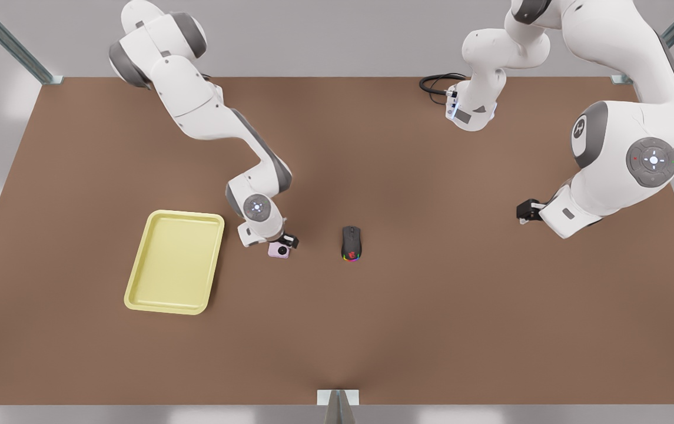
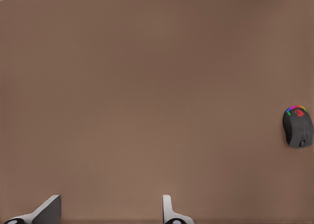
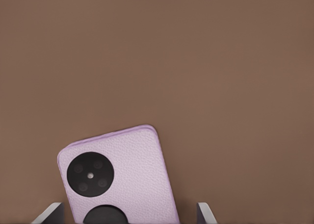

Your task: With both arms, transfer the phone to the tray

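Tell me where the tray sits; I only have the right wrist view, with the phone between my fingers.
Observer: The tray lies beside the right gripper, on the front view's left of the phone, apart from it.
Operator: Anything on the other side?
Observer: A black mouse, on the front view's right of the phone.
Operator: And the other arm?
Observer: The left gripper waits open, far off to the front view's right.

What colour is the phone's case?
Pale pink-lilac, with black camera circles; the phone shows best in the right wrist view.
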Tool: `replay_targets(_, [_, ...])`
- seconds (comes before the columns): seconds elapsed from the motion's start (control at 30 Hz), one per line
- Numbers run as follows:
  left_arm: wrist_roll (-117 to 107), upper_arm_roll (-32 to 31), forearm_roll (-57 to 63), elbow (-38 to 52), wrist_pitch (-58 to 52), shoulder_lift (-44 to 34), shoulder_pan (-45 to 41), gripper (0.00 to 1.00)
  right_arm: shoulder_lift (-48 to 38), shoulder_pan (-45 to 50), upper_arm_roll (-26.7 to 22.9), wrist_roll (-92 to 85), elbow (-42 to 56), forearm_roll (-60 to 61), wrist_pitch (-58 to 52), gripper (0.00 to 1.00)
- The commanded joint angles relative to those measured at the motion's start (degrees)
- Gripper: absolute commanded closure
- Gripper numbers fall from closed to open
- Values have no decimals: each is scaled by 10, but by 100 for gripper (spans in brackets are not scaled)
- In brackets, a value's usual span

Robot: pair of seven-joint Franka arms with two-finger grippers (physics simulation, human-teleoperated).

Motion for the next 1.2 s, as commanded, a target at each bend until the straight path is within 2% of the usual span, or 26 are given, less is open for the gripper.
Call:
replay_targets(0.0, [17,0,0,0,-1,-1,0,0,1,1,0,-62,-1,0,5,0])
replay_targets(0.53, [16,1,1,-1,-3,-1,0,0,16,1,5,-61,1,0,22,0])
replay_targets(0.6, [16,1,1,-1,-3,-2,0,0,17,0,5,-61,1,0,22,4])
replay_targets(0.67, [16,2,1,-1,-3,-2,0,0,21,0,5,-62,3,0,22,12])
replay_targets(0.7, [16,2,1,-1,-3,-2,0,0,21,0,5,-62,2,0,22,20])
replay_targets(0.73, [16,2,1,-1,-3,-2,0,0,21,0,5,-66,2,0,22,22])
replay_targets(1.17, [16,2,1,0,-7,-7,0,0,-10,-7,5,-84,-1,1,6,24])
